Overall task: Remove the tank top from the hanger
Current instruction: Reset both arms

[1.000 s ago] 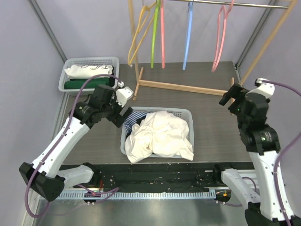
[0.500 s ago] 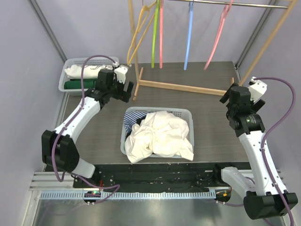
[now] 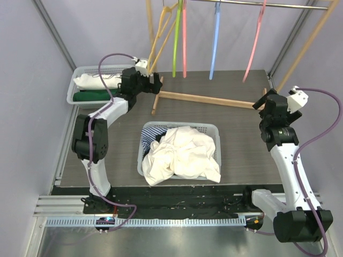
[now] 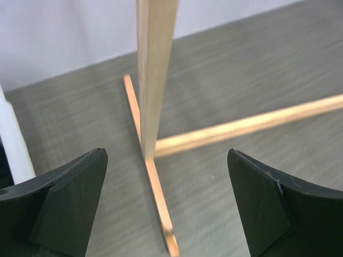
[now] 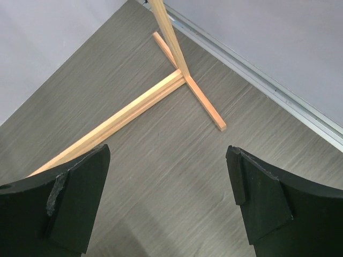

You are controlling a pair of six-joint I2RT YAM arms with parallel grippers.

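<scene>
White crumpled garment (image 3: 185,152) is heaped in the pale-grey slatted plastic basket (image 3: 214,128) mid-surface, toward the near edge, and spills over the basket's near rim. Can't tell whether that piece is the tank top. Blue-and-white striped cloth (image 3: 151,135) pokes out from under it at the basket's far-left corner.

Thin plastic hangers in a row up at the metal rail (image 3: 278,5), above the far edge: yellow hanger (image 3: 155,45), green hanger (image 3: 175,43), pink hanger (image 3: 185,37), blue hanger (image 3: 214,43), second pink hanger (image 3: 253,48) toward the right. The rail sits on a light wooden rack frame (image 3: 209,99), whose base bar runs along the surface near the far edge.

Left gripper (image 4: 166,155): jaws wide apart, nothing held. It is reached out toward the far-left corner; the wrist view has the frame's left upright and foot centred ahead of the fingers, apart from them.

Right gripper (image 5: 166,155): jaws wide apart, nothing held, raised near the right edge. Its wrist view looks down on the frame's right foot and the dark grey wood-grain table surface (image 3: 241,155).

Far-left corner: white plastic basket (image 3: 80,72) holding folded white cloth (image 3: 99,81) and folded green cloth (image 3: 91,96).
</scene>
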